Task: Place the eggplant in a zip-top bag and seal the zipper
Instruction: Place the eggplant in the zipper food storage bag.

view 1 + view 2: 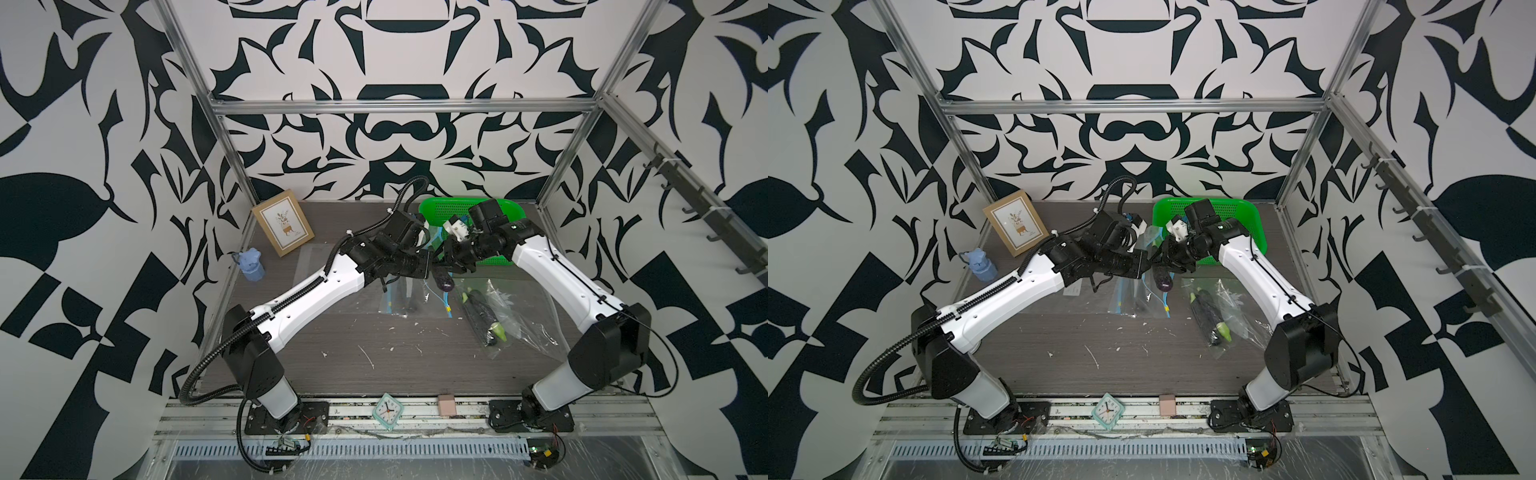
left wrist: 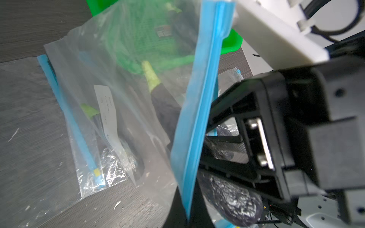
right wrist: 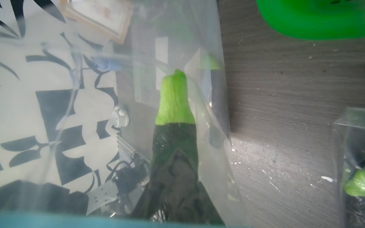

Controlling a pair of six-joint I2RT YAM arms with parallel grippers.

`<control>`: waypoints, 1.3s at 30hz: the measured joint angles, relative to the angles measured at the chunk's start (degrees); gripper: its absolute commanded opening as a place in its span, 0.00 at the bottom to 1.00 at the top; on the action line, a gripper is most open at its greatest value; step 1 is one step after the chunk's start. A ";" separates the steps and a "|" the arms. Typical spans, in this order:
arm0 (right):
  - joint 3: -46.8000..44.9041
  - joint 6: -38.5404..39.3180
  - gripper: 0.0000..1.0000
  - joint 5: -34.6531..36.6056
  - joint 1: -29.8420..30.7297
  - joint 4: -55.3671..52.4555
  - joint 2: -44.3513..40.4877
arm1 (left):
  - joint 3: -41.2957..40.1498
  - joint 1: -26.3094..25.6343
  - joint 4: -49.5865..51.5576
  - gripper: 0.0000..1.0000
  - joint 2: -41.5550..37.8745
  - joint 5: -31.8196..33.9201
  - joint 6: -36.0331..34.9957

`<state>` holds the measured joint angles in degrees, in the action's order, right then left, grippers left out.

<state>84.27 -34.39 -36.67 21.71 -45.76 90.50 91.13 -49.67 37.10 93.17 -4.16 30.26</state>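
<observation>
Black-and-white patterned walls [image 1: 395,137] close in a dark wood-grain table [image 1: 332,332] flecked with white scraps. At far left a blue bottle [image 1: 251,264] stands near the wall, with a frame [image 1: 282,227] propped just behind it.

The left gripper [image 1: 430,262] is raised over the middle of the table. It is fully closed, pinching the blue zipper [image 2: 199,110] of a clear bag [image 2: 122,65]. In the left wrist view the strip runs down into the dark fingertips and the film hangs loose from it. Under the two grippers a flat bag [image 1: 399,299] lies on the table.

The eggplant [image 1: 443,279] is held off the table between the two grippers. Its round purple end points toward the front and sits outside the zipper. Its green stem end shows behind the bag's film in both wrist views, so it looks partway in, stem first.

The right gripper [image 1: 448,261] meets the left one tip to tip. Its jaws are partly open and clamped around the eggplant's body.

Behind the right gripper a green basket [image 1: 511,208] sits at the back edge. To the right a filled bag [image 1: 498,320] lies crumpled on the table with dark, green-stemmed eggplants inside. A small clock [image 1: 387,411] lies on the front rail.
</observation>
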 measured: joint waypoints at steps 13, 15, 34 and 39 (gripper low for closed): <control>-2.43 -2.67 0.50 8.28 0.52 8.07 -0.07 | 0.00 -0.66 0.04 0.00 0.26 -0.83 0.35; -2.49 -2.29 0.60 9.62 0.96 8.13 -0.17 | 0.33 -0.66 0.37 0.00 0.37 -0.76 0.31; 2.29 8.68 0.66 16.39 3.08 0.57 -12.90 | 7.21 5.40 7.76 0.00 3.04 0.20 0.13; 3.13 11.54 0.64 16.26 -3.50 -0.09 -12.35 | 7.41 7.54 11.39 0.00 2.14 0.04 -0.74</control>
<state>87.39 -22.85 -20.40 18.22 -45.84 78.15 98.54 -42.13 48.49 95.31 -4.12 29.52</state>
